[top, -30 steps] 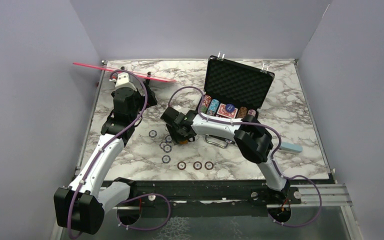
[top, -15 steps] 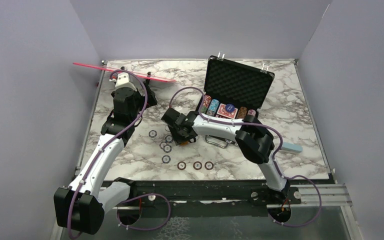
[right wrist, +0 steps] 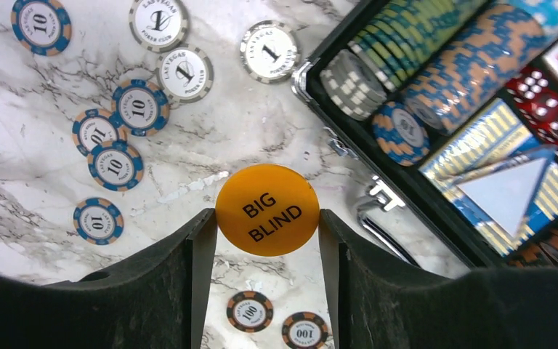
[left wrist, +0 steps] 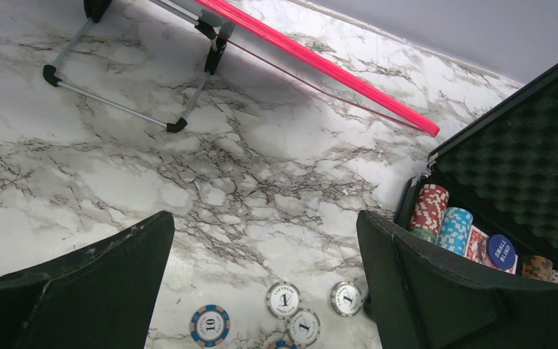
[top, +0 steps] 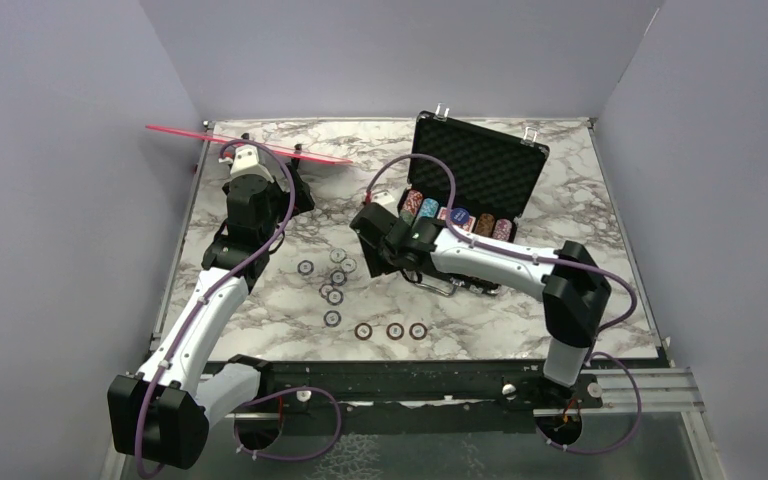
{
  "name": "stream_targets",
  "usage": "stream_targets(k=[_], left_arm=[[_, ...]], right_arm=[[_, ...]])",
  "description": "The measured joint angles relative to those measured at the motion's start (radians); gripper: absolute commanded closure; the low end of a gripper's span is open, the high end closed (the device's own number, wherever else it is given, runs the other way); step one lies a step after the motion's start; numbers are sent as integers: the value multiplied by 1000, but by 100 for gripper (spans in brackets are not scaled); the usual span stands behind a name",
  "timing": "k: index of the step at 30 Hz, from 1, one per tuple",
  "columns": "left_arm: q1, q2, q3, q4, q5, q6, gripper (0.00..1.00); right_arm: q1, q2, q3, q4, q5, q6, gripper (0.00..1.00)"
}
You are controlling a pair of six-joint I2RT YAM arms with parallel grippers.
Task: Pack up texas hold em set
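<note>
The black briefcase [top: 477, 160] stands open at the back right, foam lid up, with rows of chips [right wrist: 436, 43] and card decks [right wrist: 505, 174] inside. Several loose chips [top: 334, 296] lie on the marble in front of it. My right gripper [right wrist: 267, 218] is shut on an orange round "BIG BLIND" button [right wrist: 267, 209], held above the table next to the case's front edge and metal handle [right wrist: 378, 218]. In the top view the right gripper [top: 380, 245] is at the case's left front corner. My left gripper [left wrist: 261, 291] is open and empty, high over the table's left back part [top: 250, 180].
A pink strip on wire legs [top: 250, 145] stands at the back left, also in the left wrist view [left wrist: 320, 65]. Chips marked 10, 1 and 100 [right wrist: 116, 109] are scattered over the middle of the marble table [top: 260, 300]. Grey walls enclose three sides.
My right arm has lifted the orange button off the table and swung right and back towards the case. The light-blue block at the right is now out of sight. The left arm has not moved.
</note>
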Motion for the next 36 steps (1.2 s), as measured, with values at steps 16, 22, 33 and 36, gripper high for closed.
stream_targets(k=[16,22,33,36], left_arm=[[0,0,0,0,0,0,1],[0,0,0,0,0,0,1],[0,0,0,0,0,0,1],[0,0,0,0,0,0,1]], right_arm=[[-265,-217,-275,36,91,23,44],[-296,-220,-301,51,87,21,44],[-296,-162,-301,82,63,15,40],[-296,-150,-301,81,63,14,35]])
